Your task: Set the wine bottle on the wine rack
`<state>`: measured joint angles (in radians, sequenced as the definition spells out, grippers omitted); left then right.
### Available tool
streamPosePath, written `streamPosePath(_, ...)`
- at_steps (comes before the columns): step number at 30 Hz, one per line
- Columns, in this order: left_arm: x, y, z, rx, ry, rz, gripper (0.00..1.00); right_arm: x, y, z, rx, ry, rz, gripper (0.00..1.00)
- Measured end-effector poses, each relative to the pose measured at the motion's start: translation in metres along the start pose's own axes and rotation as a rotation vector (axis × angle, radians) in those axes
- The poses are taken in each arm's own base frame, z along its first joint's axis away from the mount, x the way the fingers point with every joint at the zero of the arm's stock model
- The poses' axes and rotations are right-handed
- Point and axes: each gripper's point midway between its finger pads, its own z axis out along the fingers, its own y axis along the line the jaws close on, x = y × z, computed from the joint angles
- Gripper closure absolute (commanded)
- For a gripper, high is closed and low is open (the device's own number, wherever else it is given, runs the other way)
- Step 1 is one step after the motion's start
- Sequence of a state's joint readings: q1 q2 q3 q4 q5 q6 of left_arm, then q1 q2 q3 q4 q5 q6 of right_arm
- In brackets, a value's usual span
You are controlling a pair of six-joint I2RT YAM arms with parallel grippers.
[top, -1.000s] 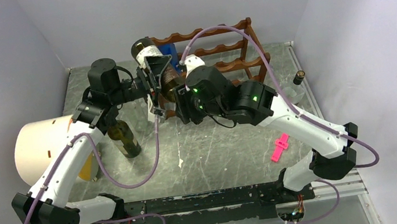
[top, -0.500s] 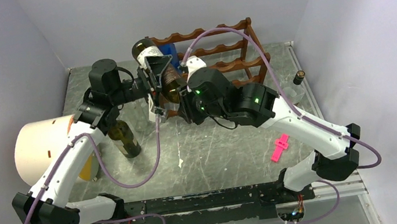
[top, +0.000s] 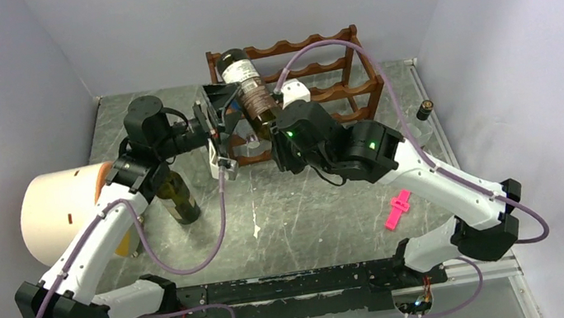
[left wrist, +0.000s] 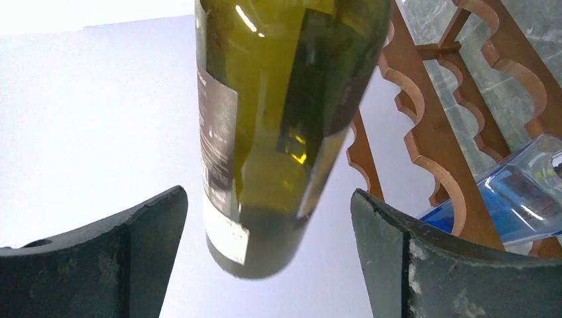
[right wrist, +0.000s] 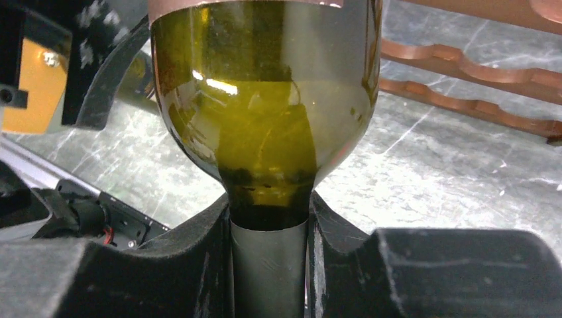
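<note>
Handover done: left gripper has just spread wide, clear of the bottle. Right gripper has clamped its neck. Bottle has swung toward 3 o'clock, base near the rack top rail. Slotting comes next.

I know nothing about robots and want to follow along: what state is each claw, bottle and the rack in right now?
right gripper: shut on the wine bottle's neck.
left gripper: open, jaws either side of the wine bottle, not touching it.
wine bottle: held in the air, tilted, not yet on the rack.
wine rack: standing, a blue bottle lying in it.
second green bottle: upright on the table.
</note>
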<state>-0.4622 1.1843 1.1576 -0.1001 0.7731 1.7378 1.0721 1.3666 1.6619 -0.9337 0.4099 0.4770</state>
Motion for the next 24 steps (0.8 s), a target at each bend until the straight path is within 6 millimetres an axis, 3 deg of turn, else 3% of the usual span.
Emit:
streamPosePath(6,-0.003,0.002,-0.001,-0.032,-0.005,-0.038,0.04,-0.010,-0.016,-0.007,0.053,-0.047,0.029,1.00)
streamPosePath(10,-0.006,0.016,-0.001,-0.092,-0.024,-0.132,0.04,-0.013,-0.022,-0.015,0.068,-0.071,0.038,1.00)
streamPosePath(14,-0.014,0.032,-0.001,-0.137,-0.079,-0.336,0.04,-0.002,-0.033,-0.022,0.077,-0.069,0.036,1.00)
streamPosePath(20,-0.029,0.076,-0.009,-0.212,-0.174,-0.630,0.04,0.016,-0.047,-0.038,0.076,-0.040,0.021,1.00)
streamPosePath(24,-0.028,0.086,-0.019,-0.320,-0.155,-1.056,0.04,0.034,-0.053,-0.048,0.051,-0.007,0.013,1.00)
